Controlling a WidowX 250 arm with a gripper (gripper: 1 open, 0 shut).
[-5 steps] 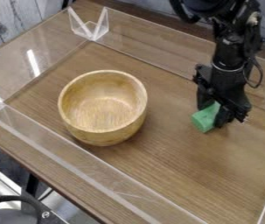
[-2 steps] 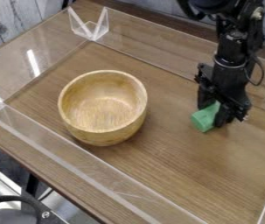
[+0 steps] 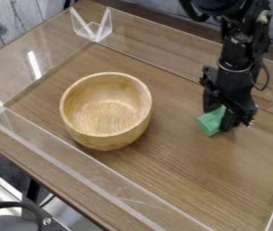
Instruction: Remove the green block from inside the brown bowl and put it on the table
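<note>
Single camera view, looking down at an angle across a brown wood-grain worktop point(image 3: 186, 180) edged with low clear acrylic walls point(image 3: 54, 171). Left of centre, resting upright on the worktop: the brown bowl point(image 3: 106, 110), round, light tan, thick-walled, grain visible, interior bare. Right of centre, well apart from the bowl: the green block point(image 3: 213, 121), bright green, only a short stretch showing, its lower end down at the worktop surface, the rest hidden behind the black fingers. Directly over and around it: the gripper point(image 3: 230, 115), black, pointing straight down from the arm point(image 3: 237, 36) that enters from the upper right of the frame. Jaws set on either side of the green block, partly spread, seemingly grasping it; actual contact of the pads with the block too small and dark to confirm. Block seen tilted rather than lying flat, leaning up into the jaws. At the upper left of the frame, beyond the bowl: a small clear acrylic bracket point(image 3: 94, 27) standing at the corner where two walls meet. At the lower left corner, outside the walls: dark cabling point(image 3: 6, 217) and pale flooring. Along the upper edge, past the far wall: a light grey background, blurred.
</note>
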